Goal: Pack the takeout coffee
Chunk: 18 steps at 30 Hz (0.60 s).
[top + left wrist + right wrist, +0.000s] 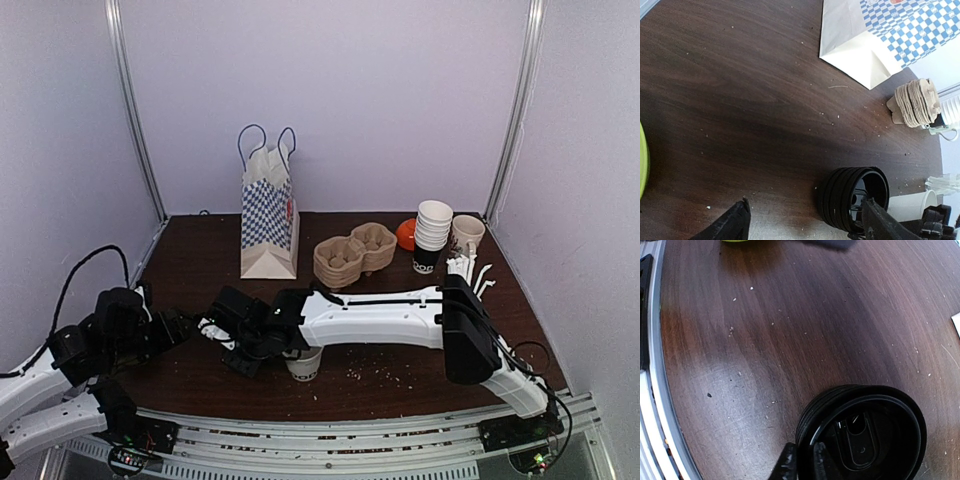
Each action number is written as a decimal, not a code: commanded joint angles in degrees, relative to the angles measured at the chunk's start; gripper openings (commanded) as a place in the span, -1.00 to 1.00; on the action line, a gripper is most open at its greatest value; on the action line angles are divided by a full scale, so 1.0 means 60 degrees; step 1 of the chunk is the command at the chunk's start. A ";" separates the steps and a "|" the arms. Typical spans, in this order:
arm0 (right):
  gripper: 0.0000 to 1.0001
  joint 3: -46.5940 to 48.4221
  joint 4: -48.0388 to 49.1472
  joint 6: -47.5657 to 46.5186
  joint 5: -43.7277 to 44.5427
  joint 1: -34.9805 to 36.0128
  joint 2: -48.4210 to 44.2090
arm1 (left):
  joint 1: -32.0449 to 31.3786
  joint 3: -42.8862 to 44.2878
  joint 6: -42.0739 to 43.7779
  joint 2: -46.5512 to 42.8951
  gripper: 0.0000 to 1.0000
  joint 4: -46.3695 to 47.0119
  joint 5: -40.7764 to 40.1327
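Partly hidden beneath the right arm [380, 318]: cup [303, 366].

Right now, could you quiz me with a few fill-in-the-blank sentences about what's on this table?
1. The checked paper bag is white and ___.
2. In the top view, the brown pulp trays stand to the bag's ___.
3. The stacked lids are coloured ___.
4. The left claw holds nothing; its jaws stand ___.

Missing words: blue; right; black; open.
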 commanded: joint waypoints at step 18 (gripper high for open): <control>-1.00 -0.1807 0.1921 0.1908 -0.1655 -0.0923 -0.1538 | -0.0044 -0.1264 -0.0236 0.1430 0.65 0.3719 0.2201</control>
